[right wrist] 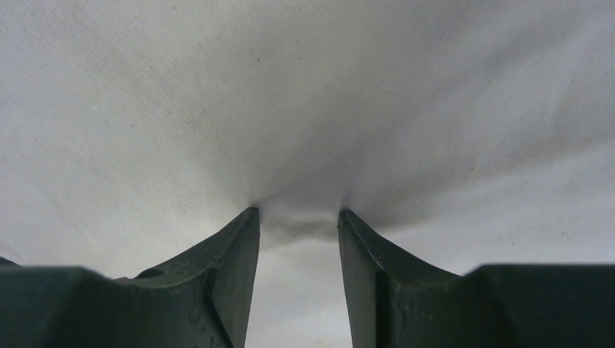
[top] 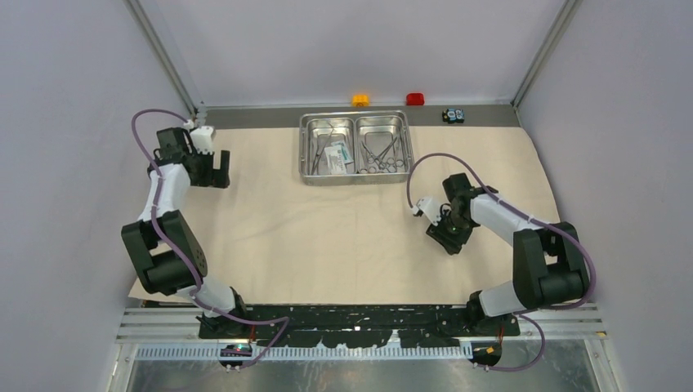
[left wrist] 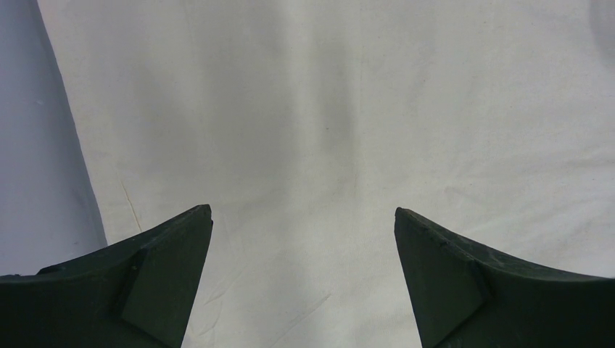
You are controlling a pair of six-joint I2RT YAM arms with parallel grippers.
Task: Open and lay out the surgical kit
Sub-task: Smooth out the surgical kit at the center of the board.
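Right wrist view: the right gripper (right wrist: 298, 212), half open, presses a pucker into the cloth (right wrist: 290, 109); whether it grips is unclear. The left gripper (left wrist: 303, 210) hangs wide open and empty near the tabletop's far-left corner. The tray (top: 301, 151) sits mid far edge. The step looks like cloth-spreading, probably followed by unloading the tray.

Plain lilac walls (top: 343, 41), silver corner posts (top: 165, 53), ribbed metal front rail (top: 572, 325), even light
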